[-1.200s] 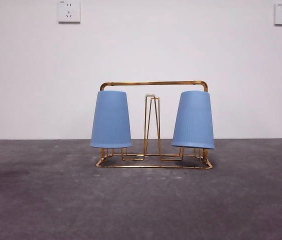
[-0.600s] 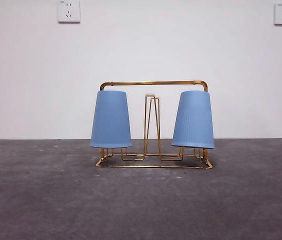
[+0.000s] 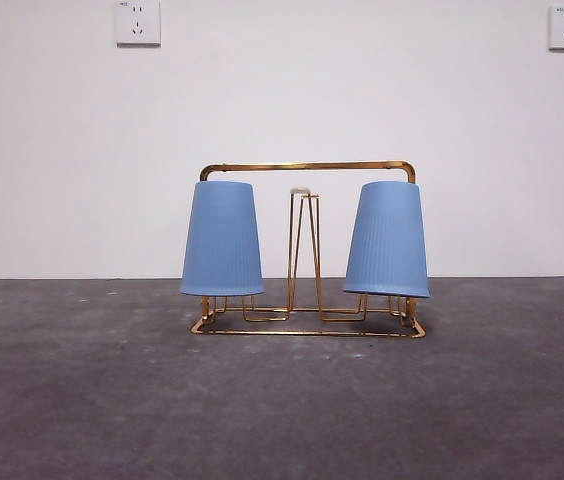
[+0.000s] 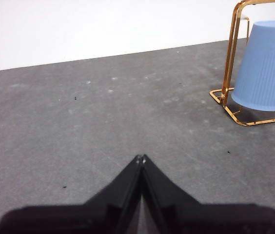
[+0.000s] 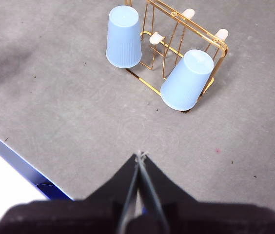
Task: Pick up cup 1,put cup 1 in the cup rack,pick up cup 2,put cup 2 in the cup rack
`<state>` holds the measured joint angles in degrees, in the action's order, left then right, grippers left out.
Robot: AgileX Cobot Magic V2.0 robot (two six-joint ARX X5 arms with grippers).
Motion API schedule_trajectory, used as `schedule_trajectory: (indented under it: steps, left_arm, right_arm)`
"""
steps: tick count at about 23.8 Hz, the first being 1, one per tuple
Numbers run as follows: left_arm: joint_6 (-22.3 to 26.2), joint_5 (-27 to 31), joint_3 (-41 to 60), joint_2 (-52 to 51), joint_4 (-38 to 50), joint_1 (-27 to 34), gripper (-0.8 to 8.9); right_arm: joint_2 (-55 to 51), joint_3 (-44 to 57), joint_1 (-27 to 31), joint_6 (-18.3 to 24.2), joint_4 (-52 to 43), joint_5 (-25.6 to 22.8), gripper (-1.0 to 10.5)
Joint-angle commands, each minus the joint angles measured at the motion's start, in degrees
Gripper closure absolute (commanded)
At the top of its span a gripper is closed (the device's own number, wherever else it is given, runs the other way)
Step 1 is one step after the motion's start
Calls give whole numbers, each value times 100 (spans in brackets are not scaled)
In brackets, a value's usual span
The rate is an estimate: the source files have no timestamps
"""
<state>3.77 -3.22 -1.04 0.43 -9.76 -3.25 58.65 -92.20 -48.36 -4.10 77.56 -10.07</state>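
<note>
Front view shows the grey table (image 3: 82,400) running back to a white wall (image 3: 282,100) with two sockets (image 3: 138,22) high up. On the table, at the middle, stands the gold rack (image 3: 307,166), its arched handle above both cups. The left cup (image 3: 222,240) and the right cup (image 3: 387,240), both blue, sit upside down on the rack's pegs, one at each end, well apart, with a bare upright loop between them. Neither arm appears in this view. The left gripper (image 4: 141,157) hovers over bare table, off to the rack's left, jaws pressed together and holding nothing. The right gripper (image 5: 140,155) hangs high on the near side of the rack, jaws likewise closed and empty.
</note>
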Motion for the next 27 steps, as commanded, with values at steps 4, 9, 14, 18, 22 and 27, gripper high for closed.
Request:
schedule_trajectory:
  steps: [4,9,14,18,22,27]
  left_arm:
    - [-59,-15,61,79,37,20,817]
    - [-59,-15,61,144,37,20,817]
    - [-59,-15,61,199,39,20,817]
    - [-59,-15,61,240,37,20,817]
    - [-57,-15,61,275,37,20,817]
    - [-57,-15,61,275,39,20,817]
  right_arm:
    - [2,22,0,-63,127,-2,942]
    - [-7,22,28,-61,101,-9,942]
    - [-721,168,1493,562,-1119,553,942]
    - [-1932,1445,3285,901,-3261,2004,942]
    - [-3071,3298,4159,1493,-4645,1963,942]
    - [-3950,5176,4531,1526,-5740,1945,942]
